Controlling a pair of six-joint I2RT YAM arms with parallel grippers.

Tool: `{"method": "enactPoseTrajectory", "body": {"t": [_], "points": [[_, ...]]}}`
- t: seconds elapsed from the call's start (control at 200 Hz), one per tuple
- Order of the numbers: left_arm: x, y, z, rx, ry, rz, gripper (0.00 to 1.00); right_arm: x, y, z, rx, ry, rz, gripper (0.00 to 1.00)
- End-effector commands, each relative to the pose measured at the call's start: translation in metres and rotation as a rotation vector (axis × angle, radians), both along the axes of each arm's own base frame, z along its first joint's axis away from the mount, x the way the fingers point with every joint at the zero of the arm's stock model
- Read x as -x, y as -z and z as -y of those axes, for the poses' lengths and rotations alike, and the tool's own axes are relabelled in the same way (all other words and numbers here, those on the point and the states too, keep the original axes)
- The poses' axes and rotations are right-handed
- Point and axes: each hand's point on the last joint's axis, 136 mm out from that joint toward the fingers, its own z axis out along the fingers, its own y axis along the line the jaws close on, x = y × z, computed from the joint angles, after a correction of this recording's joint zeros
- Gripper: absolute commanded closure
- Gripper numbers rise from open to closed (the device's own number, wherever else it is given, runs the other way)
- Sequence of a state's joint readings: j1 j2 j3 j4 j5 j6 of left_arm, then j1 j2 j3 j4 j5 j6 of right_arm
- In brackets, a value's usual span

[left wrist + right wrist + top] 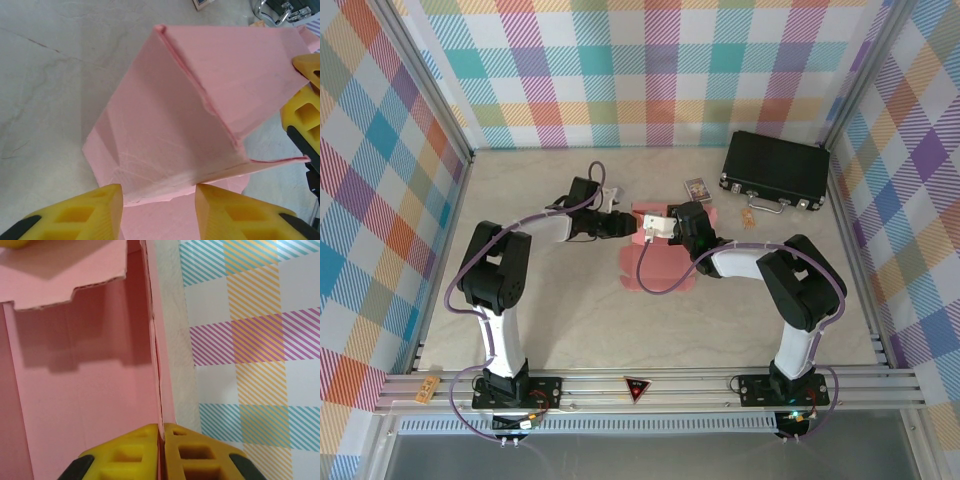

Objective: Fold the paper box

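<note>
The salmon-pink paper box (656, 264) lies mid-table, part of it flat and part raised into walls between both grippers. In the left wrist view a standing wall of the paper box (190, 115) fills the middle. My left gripper (159, 212) is open, its yellow fingers apart on either side of that wall's lower edge, not pinching it. My right gripper (161, 440) is shut on the thin upright edge of the paper box (90, 380). From above, the left gripper (623, 222) and right gripper (665, 228) meet at the raised part.
A black hard case (775, 170) sits at the back right, with a small printed card (697, 186) and a small tan item (748, 216) near it. Plaid walls and metal frame posts enclose the table (560, 320).
</note>
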State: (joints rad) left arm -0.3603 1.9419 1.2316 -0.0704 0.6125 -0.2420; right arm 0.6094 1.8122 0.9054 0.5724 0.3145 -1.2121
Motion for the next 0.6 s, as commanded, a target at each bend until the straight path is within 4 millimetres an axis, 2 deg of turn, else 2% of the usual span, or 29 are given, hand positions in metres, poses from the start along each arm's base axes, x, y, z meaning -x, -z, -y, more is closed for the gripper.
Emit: {"method": "enactPoseTrajectory", "body": {"t": [0.0,0.325,0.595], "points": [[-0.001,-0.011,0.007,-0.007,0.006,0.059,0.56,0.008,0.014,-0.006,0.010,-0.015,-0.060,0.88],[-0.013,0.001,0.006,-0.091,-0.063,0.095,0.58,0.013,0.011,-0.011,0.003,-0.024,-0.060,0.88],[-0.015,0.008,-0.010,-0.215,-0.138,0.170,0.57,0.025,0.009,-0.017,-0.009,-0.039,-0.065,0.88]]}}
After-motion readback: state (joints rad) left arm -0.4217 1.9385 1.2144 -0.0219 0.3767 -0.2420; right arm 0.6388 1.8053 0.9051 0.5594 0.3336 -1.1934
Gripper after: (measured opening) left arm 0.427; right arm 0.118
